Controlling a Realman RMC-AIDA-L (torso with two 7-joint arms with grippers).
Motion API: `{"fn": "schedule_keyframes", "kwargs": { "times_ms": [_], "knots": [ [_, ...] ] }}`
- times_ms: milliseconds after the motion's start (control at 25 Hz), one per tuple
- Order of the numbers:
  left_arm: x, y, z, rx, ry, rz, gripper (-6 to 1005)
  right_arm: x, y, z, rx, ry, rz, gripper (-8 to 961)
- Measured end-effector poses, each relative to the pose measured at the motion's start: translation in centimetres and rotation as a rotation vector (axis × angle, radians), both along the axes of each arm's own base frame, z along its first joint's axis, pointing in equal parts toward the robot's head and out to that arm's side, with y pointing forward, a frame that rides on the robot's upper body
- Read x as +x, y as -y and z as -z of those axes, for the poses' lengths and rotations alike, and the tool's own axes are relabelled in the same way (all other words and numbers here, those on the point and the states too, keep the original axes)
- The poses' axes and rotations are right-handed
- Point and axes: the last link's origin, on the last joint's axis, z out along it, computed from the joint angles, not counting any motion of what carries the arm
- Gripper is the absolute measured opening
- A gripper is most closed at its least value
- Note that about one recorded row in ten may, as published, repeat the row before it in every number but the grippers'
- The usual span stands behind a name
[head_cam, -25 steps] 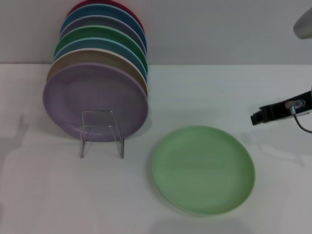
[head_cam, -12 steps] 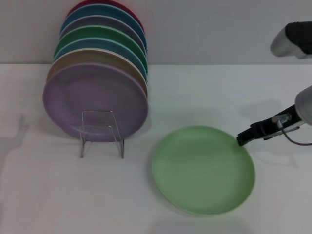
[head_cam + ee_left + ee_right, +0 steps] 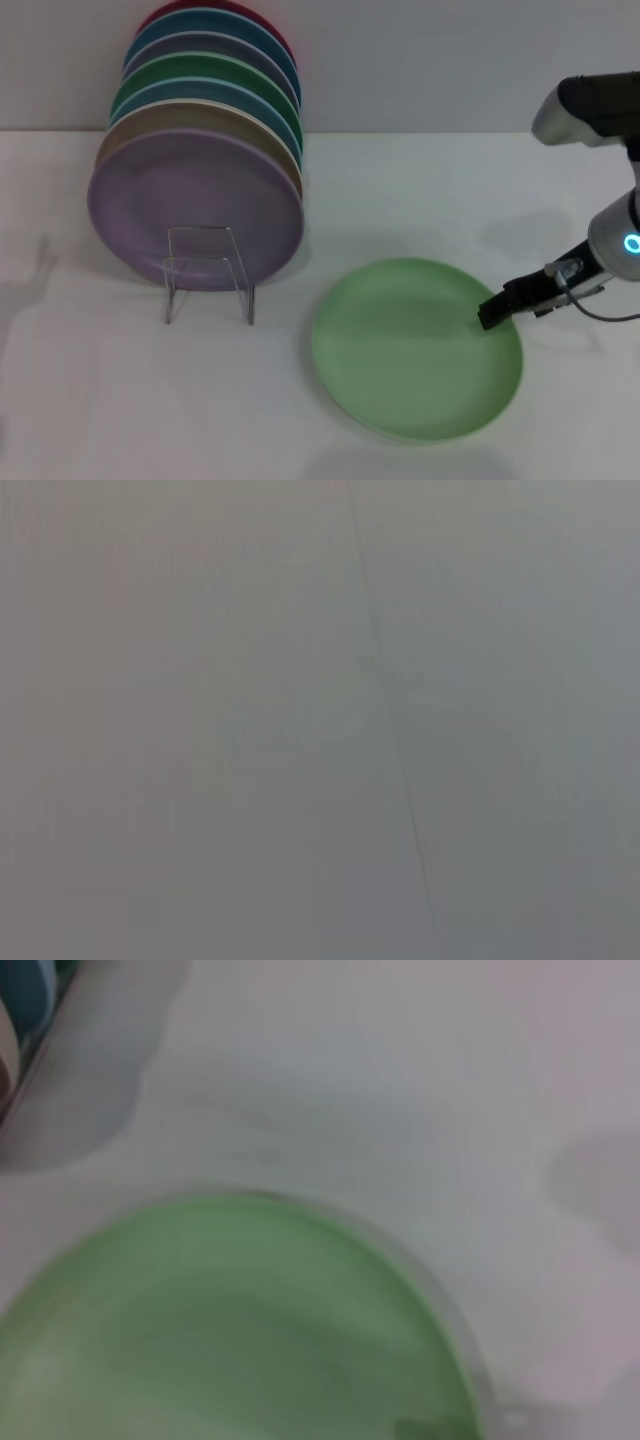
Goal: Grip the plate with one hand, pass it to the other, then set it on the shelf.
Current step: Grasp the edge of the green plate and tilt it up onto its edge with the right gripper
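Your slim black right gripper (image 3: pixel 497 313) reaches over the right rim of the round mint-green plastic plate (image 3: pixel 415 350); you cannot tell its finger opening.

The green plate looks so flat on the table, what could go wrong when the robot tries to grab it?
The plate lies flat on the table, so the right gripper, at its right rim, might just push it sideways instead of gripping it. The shelf already holds a leaning stack of plates, so adding another could knock them.
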Motion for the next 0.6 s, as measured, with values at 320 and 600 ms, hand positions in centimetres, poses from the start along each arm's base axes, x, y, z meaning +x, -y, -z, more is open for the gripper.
{"fn": "schedule_keyframes", "kwargs": {
  "times_ms": [320, 600],
  "knots": [
    [-0.03, -0.01, -0.06, 0.000, -0.001, 0.000, 807, 0.21, 0.06, 0.73, -0.019, 0.011, -0.001, 728],
    [-0.02, -0.01, -0.06, 0.001, -0.001, 0.000, 808, 0.71, 0.00, 1.17, -0.023, 0.012, 0.014, 726]
  ]
}}
